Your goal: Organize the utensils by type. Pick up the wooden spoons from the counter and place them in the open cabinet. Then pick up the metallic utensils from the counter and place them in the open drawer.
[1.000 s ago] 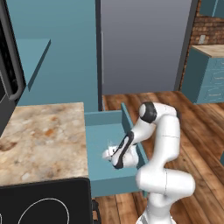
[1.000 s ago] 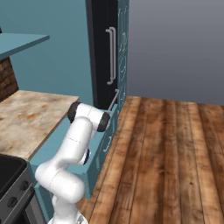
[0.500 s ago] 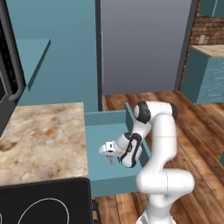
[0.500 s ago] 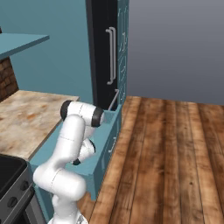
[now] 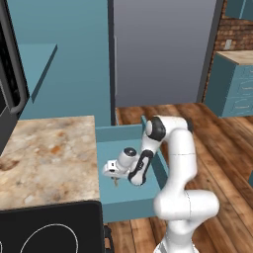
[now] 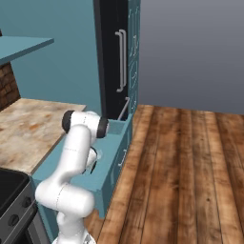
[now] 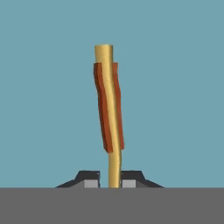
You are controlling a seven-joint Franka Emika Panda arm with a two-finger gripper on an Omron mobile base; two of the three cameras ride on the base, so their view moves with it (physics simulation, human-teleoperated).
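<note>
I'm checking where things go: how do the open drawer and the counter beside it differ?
The drawer is plain teal; the counter is beige marbled stone with rust patches. The drawer floor sits lower than the counter top. The gripper, shut on a gold utensil, hangs over the drawer, not the counter. They adjoin.

gripper [image 5: 114,179] low over open drawer [image 5: 129,197]

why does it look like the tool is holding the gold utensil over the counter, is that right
Not quite. The tool is shut on the gold utensil, but it hangs over the open drawer, not the counter. The left base view shows the hand above the drawer's teal inside; the hand view shows plain teal behind the utensil.
</note>
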